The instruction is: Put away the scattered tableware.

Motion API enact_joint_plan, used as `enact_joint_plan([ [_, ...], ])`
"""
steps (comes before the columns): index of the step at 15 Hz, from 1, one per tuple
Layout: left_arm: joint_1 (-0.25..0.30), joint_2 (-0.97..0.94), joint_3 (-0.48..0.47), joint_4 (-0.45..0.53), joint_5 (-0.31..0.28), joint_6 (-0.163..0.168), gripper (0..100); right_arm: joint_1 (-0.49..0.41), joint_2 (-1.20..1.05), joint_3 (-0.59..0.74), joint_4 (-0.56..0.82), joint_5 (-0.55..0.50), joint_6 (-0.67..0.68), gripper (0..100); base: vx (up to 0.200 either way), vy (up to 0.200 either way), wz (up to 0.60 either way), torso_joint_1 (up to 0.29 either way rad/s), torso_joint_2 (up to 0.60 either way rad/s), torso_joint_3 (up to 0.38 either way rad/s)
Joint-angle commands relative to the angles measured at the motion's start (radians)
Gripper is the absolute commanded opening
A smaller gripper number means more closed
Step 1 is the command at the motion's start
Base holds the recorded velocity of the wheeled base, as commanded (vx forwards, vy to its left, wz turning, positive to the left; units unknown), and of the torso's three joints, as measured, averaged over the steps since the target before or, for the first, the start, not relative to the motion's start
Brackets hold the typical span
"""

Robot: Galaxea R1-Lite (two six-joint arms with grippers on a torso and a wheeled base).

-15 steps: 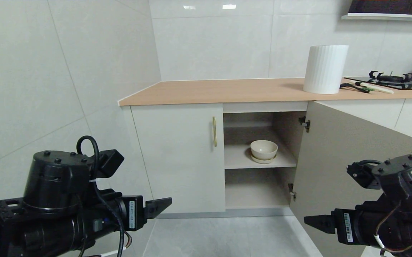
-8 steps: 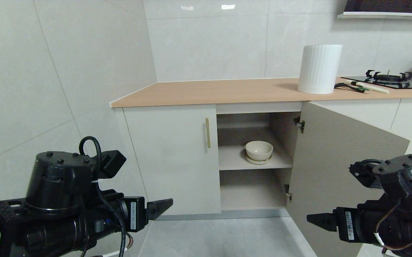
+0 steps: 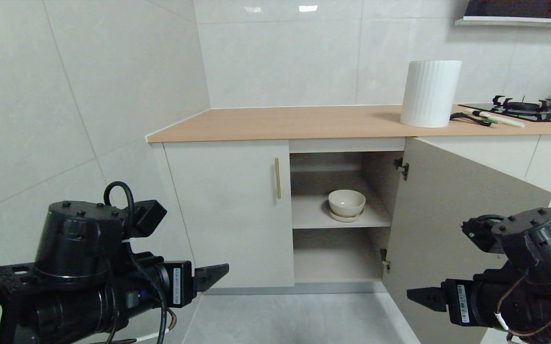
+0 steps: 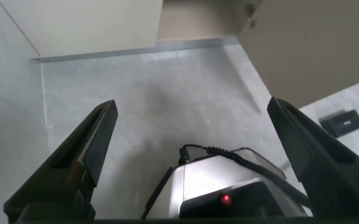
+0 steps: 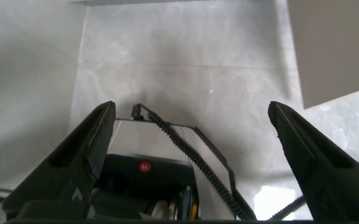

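- A home kitchen: a wood-topped surface [image 3: 304,122] runs over pale cabinets [image 3: 227,210], ahead of and above the jaws.
- A gas hob [image 3: 524,106] sits far beyond the right jaws, under a hood [image 3: 519,14].
- Ahead, an open cabinet shelf [image 3: 313,217] carries a bowl [image 3: 346,202] on a plate [image 3: 346,218].

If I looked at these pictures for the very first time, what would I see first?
Probably the open cupboard door below the wooden counter, with a cream bowl sitting on a small plate on the shelf inside. Next comes the tall white ribbed container standing on that counter. Low down at the sides, the left gripper and right gripper are both open and hold nothing.
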Motion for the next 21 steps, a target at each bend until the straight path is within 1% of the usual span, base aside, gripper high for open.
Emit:
enact_joint_plan([
  [1, 0.0, 0.001, 0.0, -0.001, 0.0, -0.001, 100, 0.001, 0.014, -0.002, 0.0, 0.0, 0.0, 100, 0.0, -0.2, 0.0, 0.002, 0.0, -0.002],
  [3, 0.0, 0.004, 0.0, -0.001, 0.0, -0.001, 100, -0.003, 0.054, -0.002, -0.001, 0.0, 0.003, 100, 0.0, -0.2, 0.0, 0.002, 0.0, 0.005],
  [6, 0.0, 0.008, 0.0, -0.001, 0.0, -0.001, 100, -0.019, 0.057, -0.002, 0.0, 0.0, 0.0, 100, 0.0, -0.2, 0.0, -0.001, 0.01, 0.001],
  [8, 0.0, 0.008, 0.003, -0.001, 0.0, -0.001, 100, -0.04, 0.077, -0.003, 0.002, -0.003, -0.001, 100, 0.0, 0.0, 0.0, 0.0, 0.0, 0.0],
  [9, 0.0, 0.008, 0.003, -0.001, 0.0, -0.002, 100, -0.071, 0.094, -0.005, 0.002, -0.012, -0.006, 100, 0.0, 0.0, 0.0, 0.0, 0.0, 0.0],
  [10, 0.0, 0.008, 0.003, -0.001, 0.0, -0.002, 100, -0.108, 0.101, -0.005, 0.006, -0.025, -0.048, 100, 0.0, 0.0, 0.0, 0.0, 0.0, 0.0],
  [11, 0.0, 0.008, 0.003, -0.001, 0.0, -0.002, 100, -0.143, 0.097, -0.009, 0.042, -0.037, -0.084, 100, 0.0, 0.0, 0.0, 0.0, 0.0, 0.0],
  [12, 0.0, 0.008, 0.003, -0.001, 0.0, -0.002, 100, -0.16, 0.094, -0.015, 0.072, -0.043, -0.1, 100, 0.0, 0.0, 0.0, 0.0, 0.0, 0.0],
  [13, 0.0, 0.009, 0.003, -0.001, 0.0, -0.002, 100, -0.207, 0.074, -0.049, 0.155, -0.049, -0.132, 100, 0.0, 0.0, 0.0, 0.0, 0.0, 0.0],
  [14, 0.0, 0.009, 0.003, -0.001, 0.0, -0.002, 100, -0.24, 0.062, -0.065, 0.178, -0.051, -0.143, 100, 0.0, 0.0, 0.0, 0.0, 0.0, 0.0],
  [16, 0.0, 0.009, 0.003, -0.001, 0.0, -0.002, 100, -0.327, 0.046, -0.077, 0.18, -0.069, -0.196, 100, 0.0, 0.0, 0.0, 0.0, 0.0, 0.0],
  [21, 0.0, 0.015, 0.003, -0.001, 0.0, -0.004, 100, -0.602, 0.068, -0.141, 0.175, -0.072, -0.316, 100, 0.0, 0.0, 0.0, 0.0, 0.0, 0.0],
])
